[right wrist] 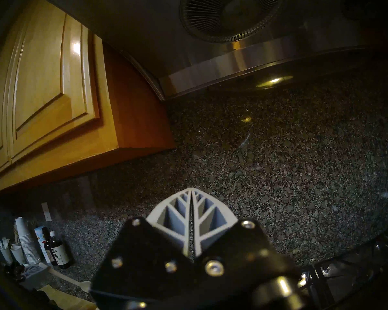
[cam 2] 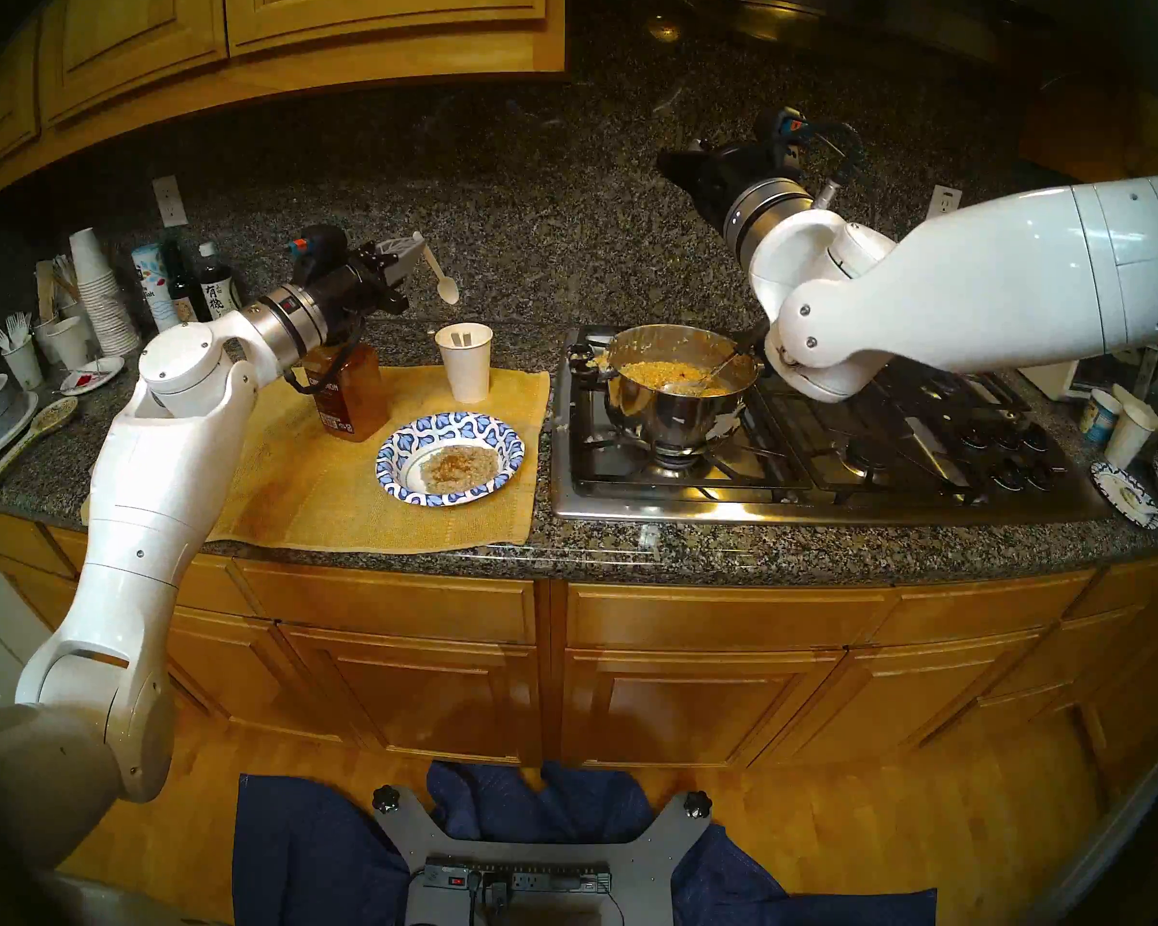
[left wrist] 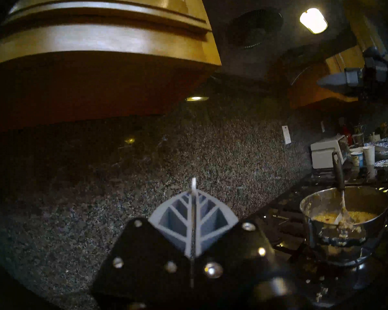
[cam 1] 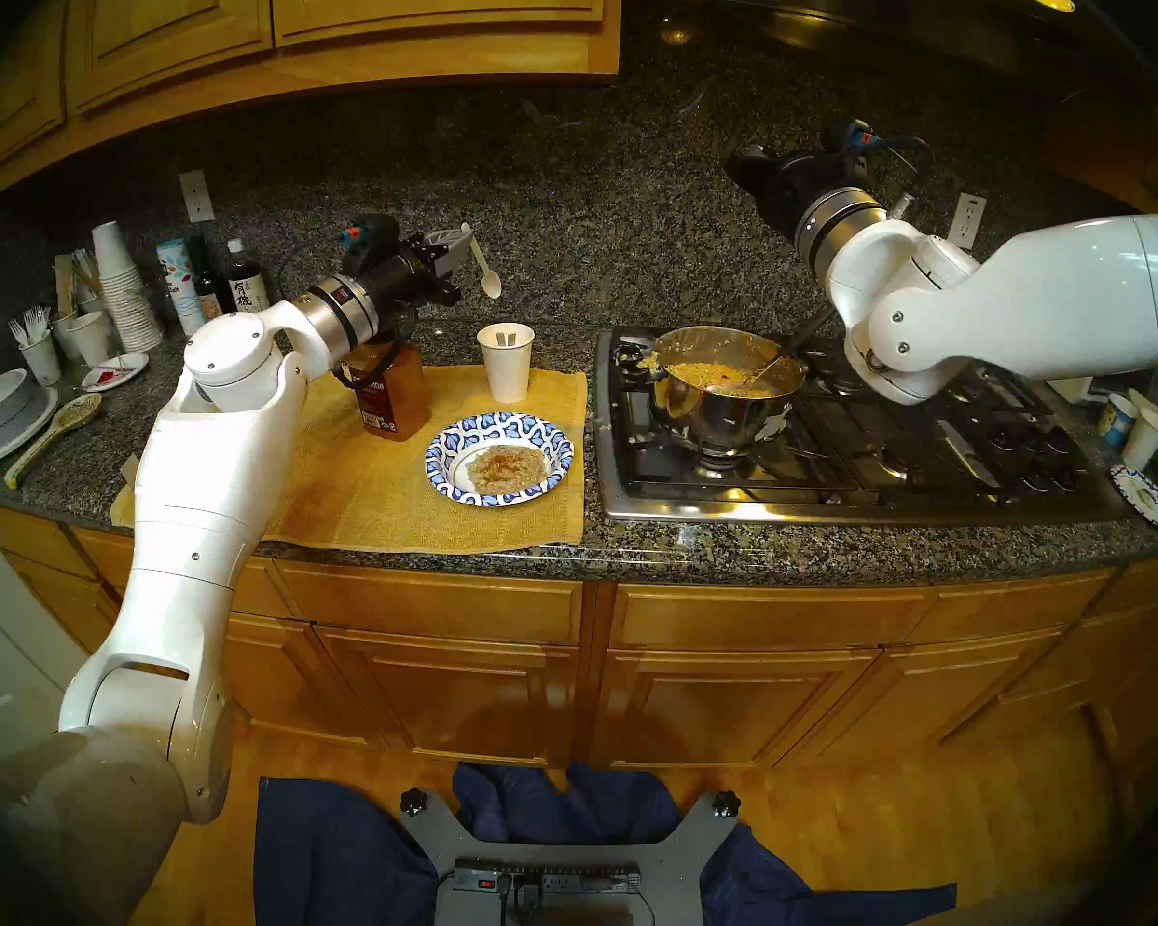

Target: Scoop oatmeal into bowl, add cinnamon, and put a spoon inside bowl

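My left gripper (cam 1: 463,235) is shut on the handle of the small white plastic spoon (cam 1: 485,268), held in the air behind the paper cup, bowl end hanging down. In the left wrist view the thin handle (left wrist: 193,186) sticks out between the shut fingers. The blue-and-white bowl (cam 1: 459,437) sits on the yellow cloth with a portion of oatmeal (cam 1: 506,469) dusted brown. The cinnamon bottle (cam 1: 389,397) stands left of the bowl, partly behind my left wrist. More oatmeal (cam 1: 717,373) is in the steel pot. My right gripper (cam 1: 740,166) is shut and empty, high above the cooktop.
A white paper cup (cam 1: 507,363) stands behind the bowl. The steel pot (cam 1: 717,417) with a metal serving spoon (cam 1: 757,378) sits on the cooktop (cam 1: 830,483). Cup stacks, sauce bottles (cam 1: 245,286) and grey bowls (cam 1: 1,417) crowd the far left; cups and plates sit at the far right.
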Tool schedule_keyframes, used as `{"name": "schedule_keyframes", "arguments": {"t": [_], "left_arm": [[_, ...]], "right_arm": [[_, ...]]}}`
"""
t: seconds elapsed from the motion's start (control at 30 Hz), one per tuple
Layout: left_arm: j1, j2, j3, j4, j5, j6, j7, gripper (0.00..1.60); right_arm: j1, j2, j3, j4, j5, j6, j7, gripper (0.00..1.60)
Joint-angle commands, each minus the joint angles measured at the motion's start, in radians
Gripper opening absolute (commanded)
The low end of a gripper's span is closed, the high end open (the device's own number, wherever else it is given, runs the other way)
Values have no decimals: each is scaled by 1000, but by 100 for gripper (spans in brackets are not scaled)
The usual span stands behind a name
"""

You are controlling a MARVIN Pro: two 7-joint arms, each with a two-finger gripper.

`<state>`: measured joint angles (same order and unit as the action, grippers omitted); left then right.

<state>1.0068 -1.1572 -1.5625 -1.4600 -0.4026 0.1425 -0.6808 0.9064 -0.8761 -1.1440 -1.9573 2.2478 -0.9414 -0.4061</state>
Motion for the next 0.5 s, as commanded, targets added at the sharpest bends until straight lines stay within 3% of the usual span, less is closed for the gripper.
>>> {"name": "schedule_keyframes", "arguments": {"t": [0.0,0.27,0.47], "left_arm": [[2,22,-84,-94,-109,90,-47,0],[73,22,-162,-181,-218,251,-77,0],[129,17,-194,-239,-243,325,-70,0]], "right_arm": [[24,-1,27,21,0,-15,2,0],[19,-3,33,25,1,-19,5,0],[19,-2,35,24,0,-19,6,0]]}}
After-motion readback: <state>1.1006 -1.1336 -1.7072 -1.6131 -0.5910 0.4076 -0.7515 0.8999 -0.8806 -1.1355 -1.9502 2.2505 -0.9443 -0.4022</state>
